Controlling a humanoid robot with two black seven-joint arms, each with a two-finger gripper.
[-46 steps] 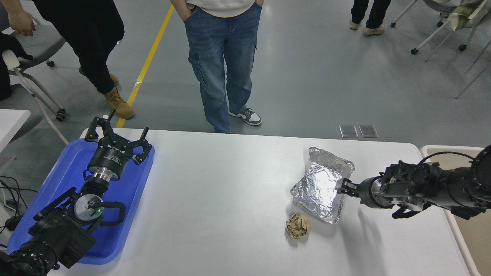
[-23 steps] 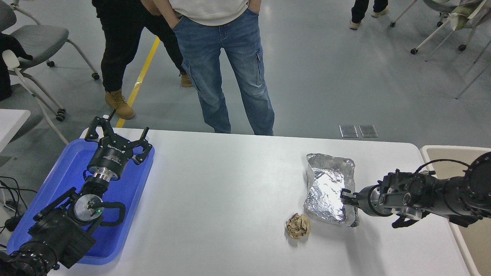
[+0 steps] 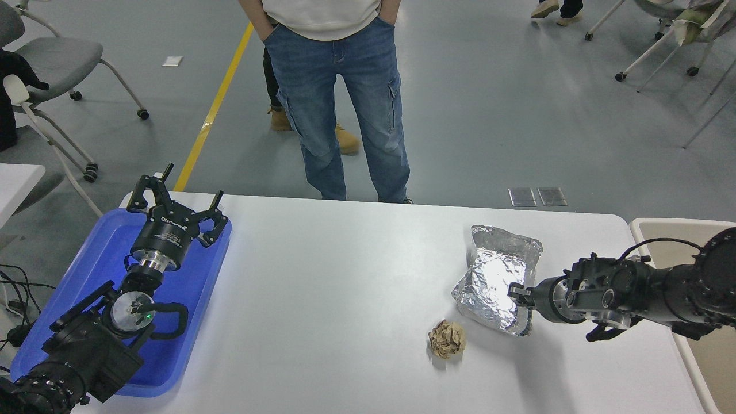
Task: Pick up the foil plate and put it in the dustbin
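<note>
The foil plate (image 3: pixel 499 277), a shiny silver tray with wrinkled rims, is at the table's right, tilted with its near right edge raised off the table. My right gripper (image 3: pixel 517 294) comes in from the right edge and is shut on the plate's right rim. The dustbin (image 3: pixel 670 229), beige with a cream rim, stands beyond the table's right edge, partly hidden by my right arm. My left gripper (image 3: pixel 172 201) is parked open over the blue tray at the lower left.
A small brown wadded paper ball (image 3: pixel 447 338) lies just left of and in front of the plate. A blue tray (image 3: pixel 86 270) sits at the table's left. A person in jeans (image 3: pixel 339 98) stands at the far edge. Chairs stand on the floor behind.
The foil plate has shifted slightly right and tilted up in my right gripper's hold. The person in jeans has shifted, and another person now stands behind them.
</note>
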